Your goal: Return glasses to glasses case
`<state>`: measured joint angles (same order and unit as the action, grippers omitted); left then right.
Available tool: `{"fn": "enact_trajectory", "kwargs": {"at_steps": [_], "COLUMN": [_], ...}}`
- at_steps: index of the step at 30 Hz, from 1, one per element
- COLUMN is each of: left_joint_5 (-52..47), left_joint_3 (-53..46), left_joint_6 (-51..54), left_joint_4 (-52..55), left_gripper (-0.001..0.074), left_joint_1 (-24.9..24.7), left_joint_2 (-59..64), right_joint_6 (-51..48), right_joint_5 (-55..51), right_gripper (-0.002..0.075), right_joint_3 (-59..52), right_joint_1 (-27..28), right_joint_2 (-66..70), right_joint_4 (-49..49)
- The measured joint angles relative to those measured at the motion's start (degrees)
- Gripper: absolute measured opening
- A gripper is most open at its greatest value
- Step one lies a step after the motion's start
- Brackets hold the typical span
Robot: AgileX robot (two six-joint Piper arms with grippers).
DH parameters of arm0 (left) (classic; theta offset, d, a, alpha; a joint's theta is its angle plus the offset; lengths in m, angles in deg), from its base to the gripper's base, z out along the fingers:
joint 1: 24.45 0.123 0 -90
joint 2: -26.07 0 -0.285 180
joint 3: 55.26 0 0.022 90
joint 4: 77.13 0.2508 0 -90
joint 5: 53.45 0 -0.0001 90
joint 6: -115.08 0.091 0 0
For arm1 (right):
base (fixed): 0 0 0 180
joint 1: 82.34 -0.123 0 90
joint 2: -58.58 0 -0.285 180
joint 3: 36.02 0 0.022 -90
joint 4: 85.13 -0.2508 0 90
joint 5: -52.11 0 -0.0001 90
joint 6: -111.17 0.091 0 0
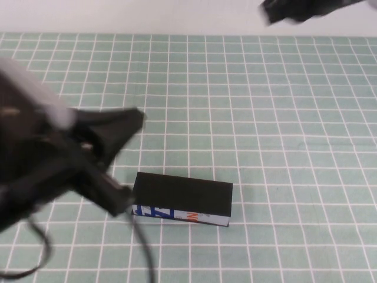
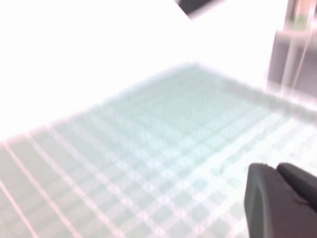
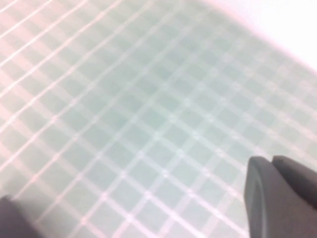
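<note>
Nearest the raised camera looms the left arm, a blurred black bulk filling the left of the high view, with the left gripper (image 1: 121, 127) up above the mat and to the left of the case; whether its fingers are open or closed cannot be told, since the wrist view shows only one dark finger (image 2: 277, 198) over washed-out grid. Just beside the arm's lower edge lies the glasses case (image 1: 182, 199), a rectangular black box with a white front edge printed in blue and orange, resting flat on the pale green mat with its white grid lines (image 1: 271, 118), lid down and shut. The thin dark-framed glasses are nowhere to be seen on the mat or in either wrist view, so my reading is that they are already inside the closed case, though that is hidden. The right gripper (image 1: 283, 12) sits far off at the top right of the high view, well apart from the case, with its fingers closed on nothing; its wrist view looks down on bare grid past a dark finger (image 3: 280, 196). As a judgement, the placing and lid-closing steps look done and the task is at or near its end. What remains, if anything, calls for the left arm to draw clear of the case without nudging it, keeping its trailing black cable (image 1: 144, 250), which hangs close by the case's left corner, from dragging the box.
</note>
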<state>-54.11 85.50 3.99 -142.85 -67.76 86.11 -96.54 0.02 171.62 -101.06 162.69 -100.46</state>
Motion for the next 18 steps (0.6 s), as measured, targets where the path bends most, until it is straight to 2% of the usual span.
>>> {"fn": "enact_trajectory", "kwargs": {"at_steps": [4,8,14,18], "left_joint_5": [0.0,-1.7,-5.9,-12.3], "left_joint_3": [0.0,0.0,0.0,0.0], "left_joint_6": [0.1,0.0,-0.1,-0.1], "left_joint_4": [0.0,-0.1,0.1,2.0], "left_gripper": [-0.0002,-0.0002,-0.0002,-0.0002], "left_joint_1": [0.0,0.0,0.0,0.0], "left_joint_2": [-7.8,-12.4,-12.6,-10.5], "right_joint_6": [4.2,5.1,4.6,4.1], "right_joint_5": [1.0,5.2,15.6,22.3], "right_gripper": [-0.0011,-0.0011,-0.0011,-0.0011], "right_joint_3": [-2.1,-9.3,-27.8,-42.6], "right_joint_1": [4.0,7.3,8.1,8.1], "right_joint_2": [-7.6,-18.2,-38.1,-52.7], "right_joint_4": [4.2,4.9,4.6,3.8]}}
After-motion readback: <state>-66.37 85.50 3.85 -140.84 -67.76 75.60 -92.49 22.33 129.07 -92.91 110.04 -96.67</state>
